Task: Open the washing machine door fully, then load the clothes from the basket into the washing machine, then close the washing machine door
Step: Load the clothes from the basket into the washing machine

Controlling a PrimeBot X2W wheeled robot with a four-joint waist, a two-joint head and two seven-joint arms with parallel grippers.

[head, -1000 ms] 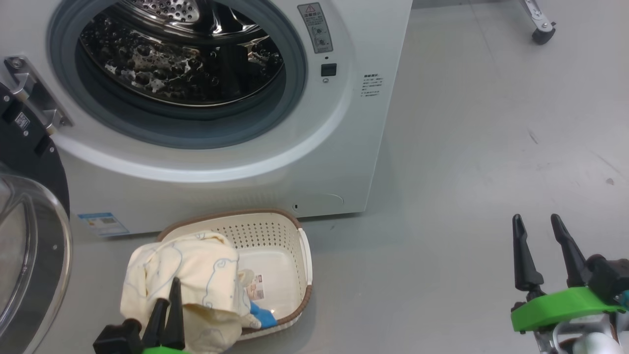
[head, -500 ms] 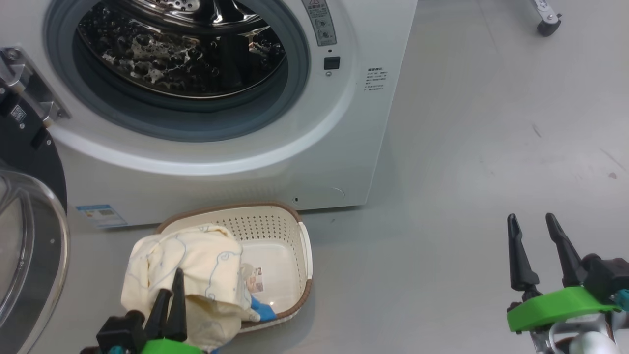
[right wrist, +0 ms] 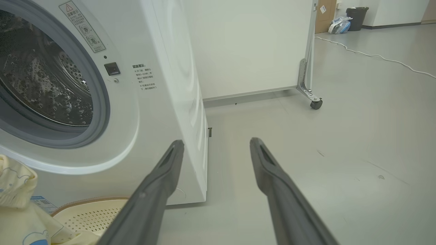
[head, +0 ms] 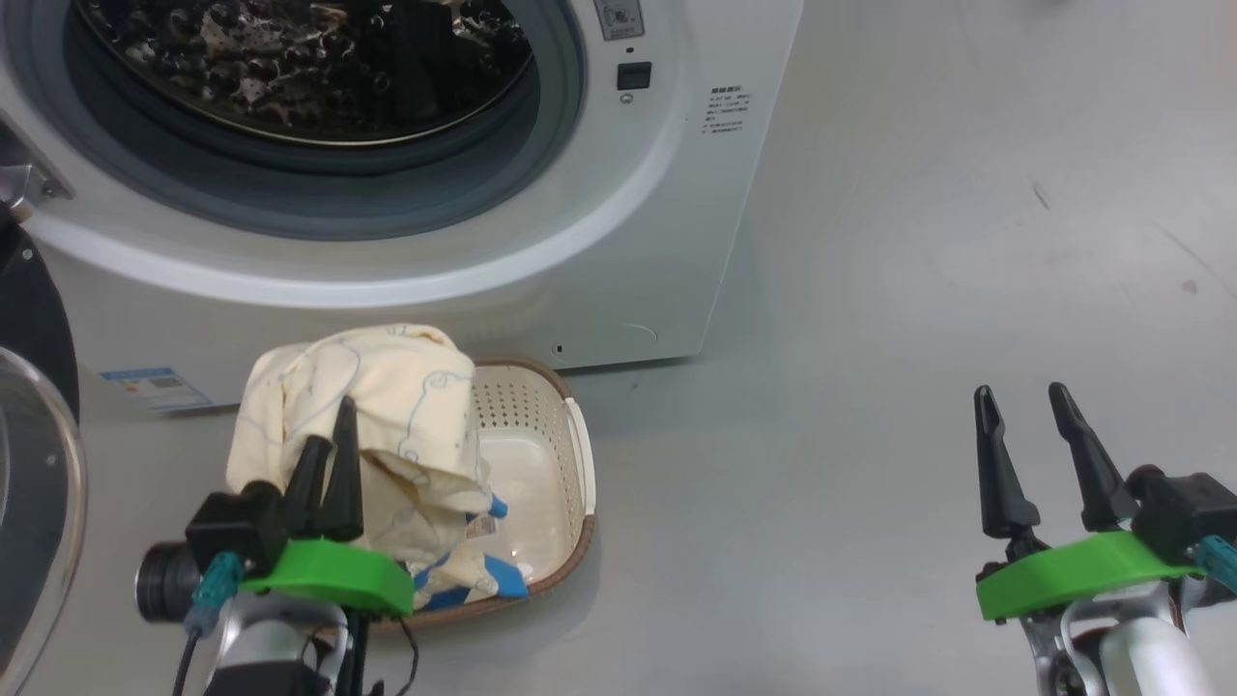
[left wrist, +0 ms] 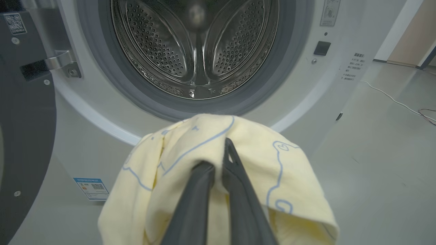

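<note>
My left gripper [head: 331, 421] is shut on the pale yellow clothes [head: 387, 406], which hang bunched above the left half of the cream basket [head: 577, 454]; their blue-patched lower end still lies in the basket. In the left wrist view the gripper [left wrist: 218, 153] pinches the clothes [left wrist: 279, 177] just below the washing machine [left wrist: 306, 85] opening, steel drum [left wrist: 194, 44] behind. The washing machine door [head: 29, 338] stands swung open at the far left. My right gripper [head: 1021, 389] hangs open and empty over the floor to the right, also seen open in its own view [right wrist: 217, 141].
The basket sits on the grey floor against the washing machine [head: 628, 242] front, near a blue sticker [head: 155, 385]. Bare floor [head: 966, 242] spreads to the right. A white wheeled panel's caster [right wrist: 316, 103], a floor cable [right wrist: 374, 56] and a bin [right wrist: 356, 13] lie beyond.
The left gripper has moved with the clothes toward the washing machine. The head view has tilted down. The right gripper stays open.
</note>
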